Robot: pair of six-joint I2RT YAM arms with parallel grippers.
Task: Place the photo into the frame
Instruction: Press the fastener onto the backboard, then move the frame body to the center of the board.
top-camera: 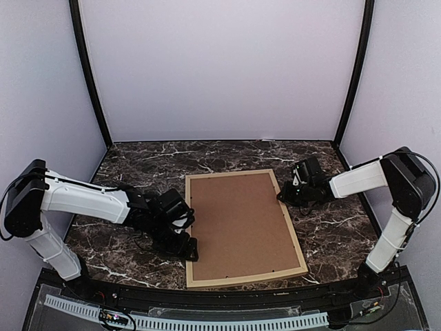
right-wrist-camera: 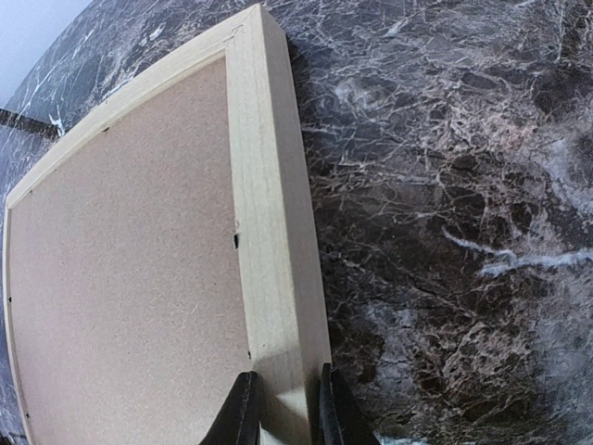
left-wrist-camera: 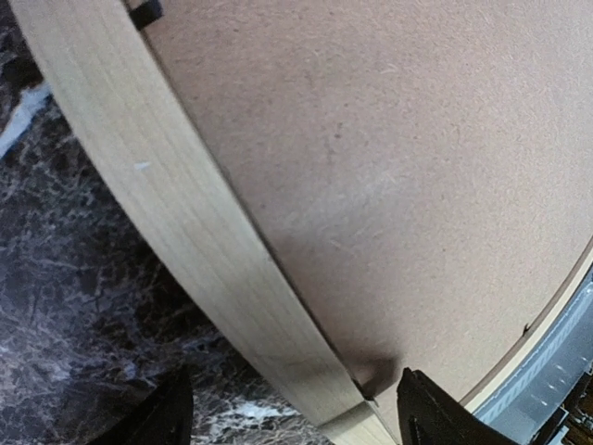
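The frame [right-wrist-camera: 273, 232] pinched by the right gripper [right-wrist-camera: 287, 410]
It lies back-up on the dark marble table [right-wrist-camera: 445, 185], brown board [right-wrist-camera: 130, 269] filling it; two black fingers [right-wrist-camera: 243, 414] clasp its pale wood side at the lower edge, one each side.

Hidden — frame [top-camera: 244, 278] front, lying back up; left gripper [left-wrist-camera: 296, 417] — 2 fingers [left-wrist-camera: 435, 417] cut by bottom edge.
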